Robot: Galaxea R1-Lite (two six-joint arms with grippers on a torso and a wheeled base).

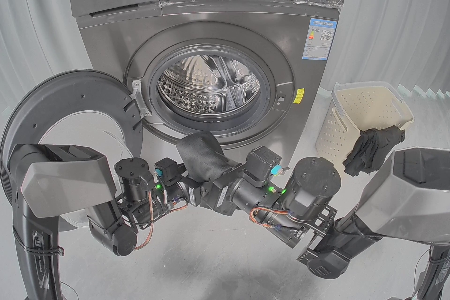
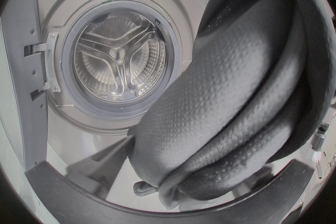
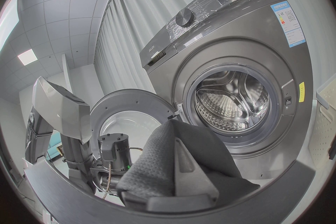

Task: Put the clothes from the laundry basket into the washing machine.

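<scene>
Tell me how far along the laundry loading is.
Done: the washing machine's door is open, but the drum holds no clothes yet. In hand: the right end effector holds a dark cloth just below the opening. Left: getting that cloth inside, then the dark garment draped over the rim of the basket.

Washing machine (image 1: 206, 57) stands centre, against the curtain behind. Door (image 1: 70, 127) swung open to its left. Drum (image 1: 208, 83) sits behind the open port. Bundled cloth (image 1: 204, 155) is up before the machine, just below the port. Laundry basket (image 1: 365, 113) is on the floor just right of the machine, with a garment (image 1: 372, 148) draped over its near rim.
</scene>
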